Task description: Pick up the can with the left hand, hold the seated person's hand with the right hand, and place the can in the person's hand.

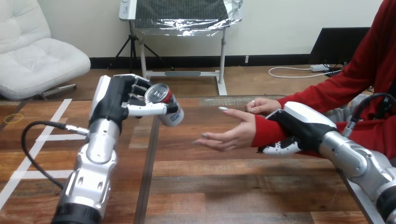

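Observation:
My left hand [122,99] is raised above the table's left part, its fingers and thumb curled round a red and silver can [164,105]. The can is tilted, its silver top facing up and toward me. To its right, the person's hand [229,132] is stretched out thumb up over the table, apart from the can. My right hand [299,127] lies on the person's red-sleeved wrist, with fingers [280,147] curled under it. A second hand of the person [260,106] rests on the table just behind.
The wooden table [243,186] runs across the view, with a dark seam [149,163] down its left part. The person's red-sleeved arms [336,93] come in from the right. A black cable [32,154] loops beside my left forearm.

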`<state>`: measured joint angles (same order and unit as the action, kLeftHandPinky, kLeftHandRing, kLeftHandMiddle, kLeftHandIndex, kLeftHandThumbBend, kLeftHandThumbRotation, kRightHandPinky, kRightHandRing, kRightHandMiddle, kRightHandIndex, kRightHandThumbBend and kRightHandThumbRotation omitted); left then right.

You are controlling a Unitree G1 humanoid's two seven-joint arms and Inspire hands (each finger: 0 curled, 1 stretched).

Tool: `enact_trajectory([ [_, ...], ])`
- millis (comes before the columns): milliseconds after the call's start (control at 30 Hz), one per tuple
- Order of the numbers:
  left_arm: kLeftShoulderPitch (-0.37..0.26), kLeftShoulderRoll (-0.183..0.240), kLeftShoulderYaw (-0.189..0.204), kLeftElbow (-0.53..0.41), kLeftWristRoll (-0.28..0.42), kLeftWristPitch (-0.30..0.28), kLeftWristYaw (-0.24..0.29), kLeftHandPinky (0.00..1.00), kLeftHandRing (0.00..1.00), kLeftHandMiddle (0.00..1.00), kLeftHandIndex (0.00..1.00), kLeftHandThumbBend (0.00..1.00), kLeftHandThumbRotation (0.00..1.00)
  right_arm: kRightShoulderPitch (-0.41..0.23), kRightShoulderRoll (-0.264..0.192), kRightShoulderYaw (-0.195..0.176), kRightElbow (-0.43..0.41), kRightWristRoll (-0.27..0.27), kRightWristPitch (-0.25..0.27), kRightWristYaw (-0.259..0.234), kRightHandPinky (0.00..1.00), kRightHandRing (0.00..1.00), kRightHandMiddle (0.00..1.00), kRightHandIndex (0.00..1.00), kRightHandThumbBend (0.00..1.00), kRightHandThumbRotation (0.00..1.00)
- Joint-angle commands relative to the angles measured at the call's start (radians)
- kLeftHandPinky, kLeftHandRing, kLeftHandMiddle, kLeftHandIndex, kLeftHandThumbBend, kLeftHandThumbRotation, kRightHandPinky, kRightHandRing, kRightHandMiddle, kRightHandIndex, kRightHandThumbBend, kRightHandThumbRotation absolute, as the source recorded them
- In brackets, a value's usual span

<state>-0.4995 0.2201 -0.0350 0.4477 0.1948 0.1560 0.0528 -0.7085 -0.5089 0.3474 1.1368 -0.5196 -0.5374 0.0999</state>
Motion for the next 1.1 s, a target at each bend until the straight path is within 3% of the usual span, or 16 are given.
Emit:
enact_trajectory([
  [0, -0.106, 0.003, -0.008, 0.001, 0.014, -0.042, 0.005, 0.31, 0.38, 0.41, 0.4, 0.81, 0.0, -0.037, 0.035, -0.022, -0.078, 0.038, -0.04, 0.002, 0.28, 0.32, 0.39, 0.43, 0.46, 0.19],
  [300, -0.122, -0.01, -0.014, 0.02, 0.016, -0.029, 0.002, 0.32, 0.39, 0.42, 0.4, 0.8, 0.0, -0.031, 0.044, -0.024, -0.108, 0.043, -0.034, 0.015, 0.28, 0.33, 0.4, 0.43, 0.46, 0.22],
  [1067, -0.15, -0.049, -0.017, 0.108, 0.007, -0.098, -0.006, 0.31, 0.37, 0.42, 0.41, 0.8, 0.0, -0.02, 0.061, -0.023, -0.168, 0.05, -0.036, 0.026, 0.27, 0.31, 0.38, 0.42, 0.46, 0.22],
])
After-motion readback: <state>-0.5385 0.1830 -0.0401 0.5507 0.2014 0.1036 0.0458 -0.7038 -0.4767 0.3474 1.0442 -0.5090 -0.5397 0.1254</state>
